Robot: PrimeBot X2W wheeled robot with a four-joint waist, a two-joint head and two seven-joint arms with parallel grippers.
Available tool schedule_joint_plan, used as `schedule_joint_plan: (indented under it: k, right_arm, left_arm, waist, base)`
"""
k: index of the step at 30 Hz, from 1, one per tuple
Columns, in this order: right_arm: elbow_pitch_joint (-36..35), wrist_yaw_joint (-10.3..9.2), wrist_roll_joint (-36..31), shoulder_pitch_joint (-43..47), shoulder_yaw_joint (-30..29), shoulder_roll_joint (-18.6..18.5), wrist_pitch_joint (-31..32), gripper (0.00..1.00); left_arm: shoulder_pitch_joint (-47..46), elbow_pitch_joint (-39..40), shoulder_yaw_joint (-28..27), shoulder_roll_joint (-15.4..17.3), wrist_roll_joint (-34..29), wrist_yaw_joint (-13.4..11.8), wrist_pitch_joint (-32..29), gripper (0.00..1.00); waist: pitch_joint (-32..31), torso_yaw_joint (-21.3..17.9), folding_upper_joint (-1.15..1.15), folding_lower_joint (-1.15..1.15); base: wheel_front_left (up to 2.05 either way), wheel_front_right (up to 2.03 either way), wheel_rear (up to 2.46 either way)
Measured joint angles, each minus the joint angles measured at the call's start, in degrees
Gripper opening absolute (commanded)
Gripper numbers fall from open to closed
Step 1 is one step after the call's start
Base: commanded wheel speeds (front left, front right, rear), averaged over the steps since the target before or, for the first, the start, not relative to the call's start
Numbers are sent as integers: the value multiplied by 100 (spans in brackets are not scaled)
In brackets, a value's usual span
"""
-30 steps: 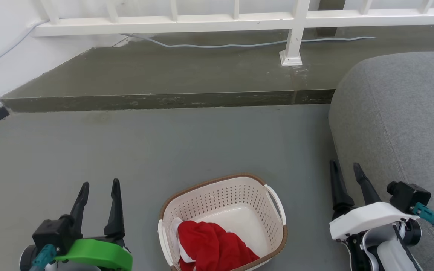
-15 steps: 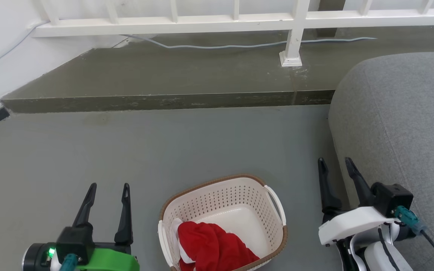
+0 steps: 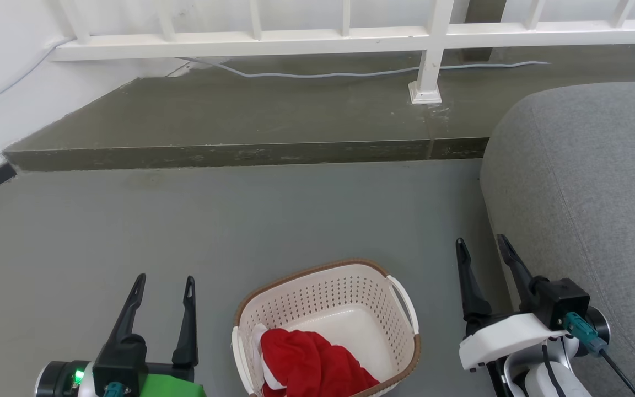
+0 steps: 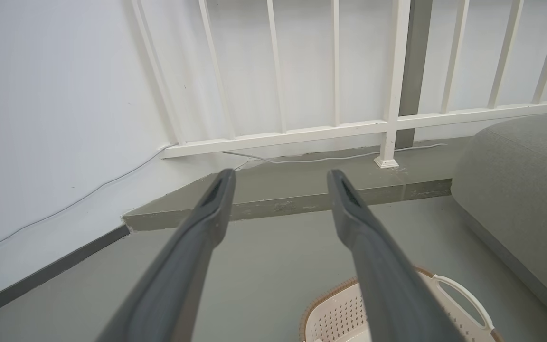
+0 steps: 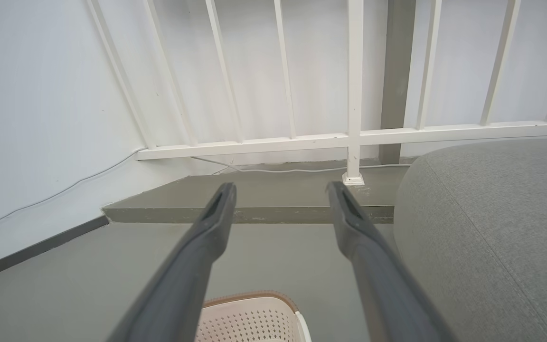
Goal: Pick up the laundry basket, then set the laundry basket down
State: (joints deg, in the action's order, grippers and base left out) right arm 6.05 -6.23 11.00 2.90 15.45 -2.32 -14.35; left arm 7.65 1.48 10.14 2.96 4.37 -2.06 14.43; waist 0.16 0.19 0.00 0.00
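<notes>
Cream plastic with many small holes: this is the laundry basket [image 3: 323,292]. It stands upright on the grey floor [image 3: 213,220], low in the middle of my head view, with its brown rim on top. Inside the basket, at the side nearer to me, lies a red cloth [image 3: 306,366] with a little white on it.

My left gripper [image 3: 165,278] is to the left of the basket and apart from it. Its two dark fingers are spread, with nothing between them. My right gripper [image 3: 480,240] is to the right of the basket, also apart from it, also spread and empty. It is between the basket and a grey sofa [image 3: 587,182]; I cannot tell if it touches the sofa.

In the left wrist view the far rim of the basket and one white handle [image 4: 461,297] show beside the right finger. In the right wrist view the rim shows low between the two fingers.

Beyond the basket is a low concrete step [image 3: 240,151]. On the step stand a white railing [image 3: 295,38] and a pale cable [image 3: 323,73].
</notes>
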Motion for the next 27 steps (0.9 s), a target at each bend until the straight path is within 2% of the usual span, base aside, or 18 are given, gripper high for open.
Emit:
schedule_joint_plan:
  k: [19,27]
  right_arm:
    - [3,-41,1,6,5,0,-1,100]
    - [-9,-41,1,11,-5,0,-1,100]
  left_arm:
    - [60,-64,-68,-1,90,0,0,100]
    - [63,-42,-100,-2,157,1,-1,100]
  waist:
    - [9,-5,0,0]
    - [238,-24,0,0]
  base:
    - [0,0,0]
    - [0,0,0]
